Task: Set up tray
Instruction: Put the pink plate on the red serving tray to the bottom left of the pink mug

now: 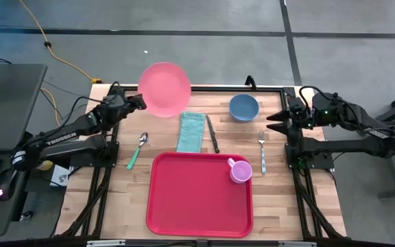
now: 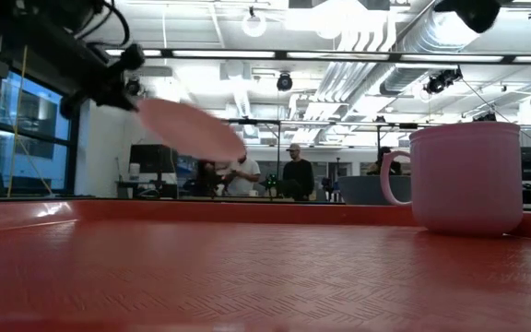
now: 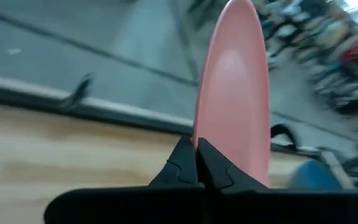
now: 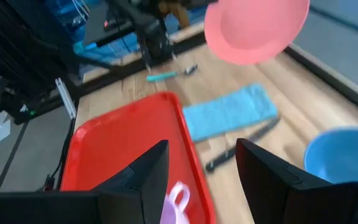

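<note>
Clamped shut on the rim of a pink plate (image 1: 164, 89), the left gripper (image 1: 140, 101) holds it lifted over the table's far left edge; the right gripper (image 1: 271, 122) waits, fingers spread, at the right edge. A red tray (image 1: 197, 199) lies flat at the table's near middle, long axis running left to right, mostly bare, with a pink mug (image 1: 239, 170) in its far right corner.
</note>
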Action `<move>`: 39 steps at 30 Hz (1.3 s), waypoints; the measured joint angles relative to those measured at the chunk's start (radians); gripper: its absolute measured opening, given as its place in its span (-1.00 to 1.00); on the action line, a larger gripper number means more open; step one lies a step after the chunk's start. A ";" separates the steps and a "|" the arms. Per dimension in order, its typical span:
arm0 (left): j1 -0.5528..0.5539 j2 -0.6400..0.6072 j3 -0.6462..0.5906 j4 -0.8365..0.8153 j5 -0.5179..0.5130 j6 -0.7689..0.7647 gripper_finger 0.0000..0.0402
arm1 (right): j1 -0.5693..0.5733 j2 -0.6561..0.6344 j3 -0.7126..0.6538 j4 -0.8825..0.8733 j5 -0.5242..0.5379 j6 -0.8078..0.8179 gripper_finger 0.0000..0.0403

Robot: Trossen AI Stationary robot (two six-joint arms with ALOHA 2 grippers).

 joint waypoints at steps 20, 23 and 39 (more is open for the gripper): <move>-0.124 -0.039 0.002 0.303 0.086 0.114 -0.93 | -0.225 0.364 0.000 0.670 -0.117 -0.016 0.03; -0.151 -0.039 0.002 0.341 0.086 0.120 -0.93 | -0.303 0.463 0.000 0.803 -0.241 0.055 0.17; -0.223 -0.040 0.003 0.342 0.071 0.163 -0.93 | -0.327 0.799 0.000 1.304 -0.495 0.334 0.14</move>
